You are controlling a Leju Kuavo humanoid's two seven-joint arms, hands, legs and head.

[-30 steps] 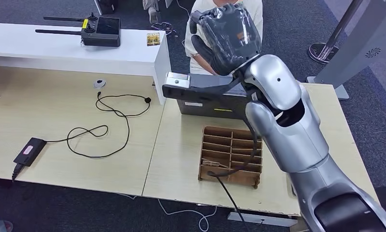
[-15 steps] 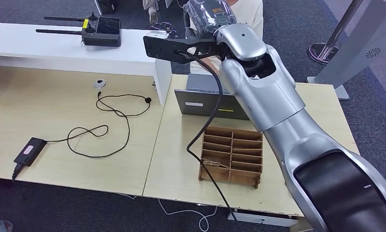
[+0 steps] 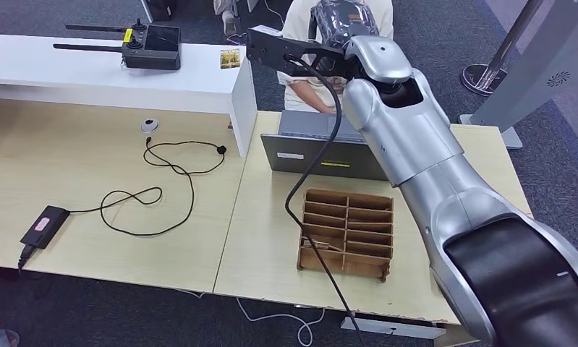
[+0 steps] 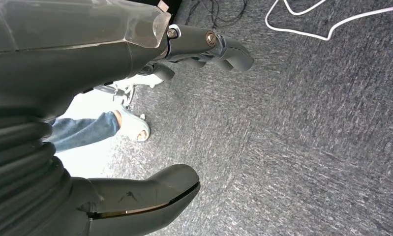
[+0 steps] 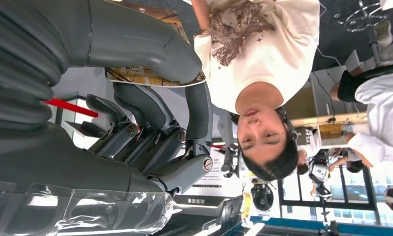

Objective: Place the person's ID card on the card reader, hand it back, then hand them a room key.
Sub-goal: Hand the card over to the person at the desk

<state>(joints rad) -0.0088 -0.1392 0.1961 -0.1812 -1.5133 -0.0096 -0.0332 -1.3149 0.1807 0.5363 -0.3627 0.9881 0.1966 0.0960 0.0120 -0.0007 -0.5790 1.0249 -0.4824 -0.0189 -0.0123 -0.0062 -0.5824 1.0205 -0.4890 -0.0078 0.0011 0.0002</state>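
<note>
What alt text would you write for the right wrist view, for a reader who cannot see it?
The robot's right hand pinches a card between its grey thumb and darker fingers, holding it out toward a person in a cream T-shirt. The picture is turned, so the person appears upside down.

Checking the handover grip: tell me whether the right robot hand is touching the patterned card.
Touching. In the right wrist view, the right robot hand pinches the thin brown-patterned card between its thick grey thumb and darker fingers.
</note>
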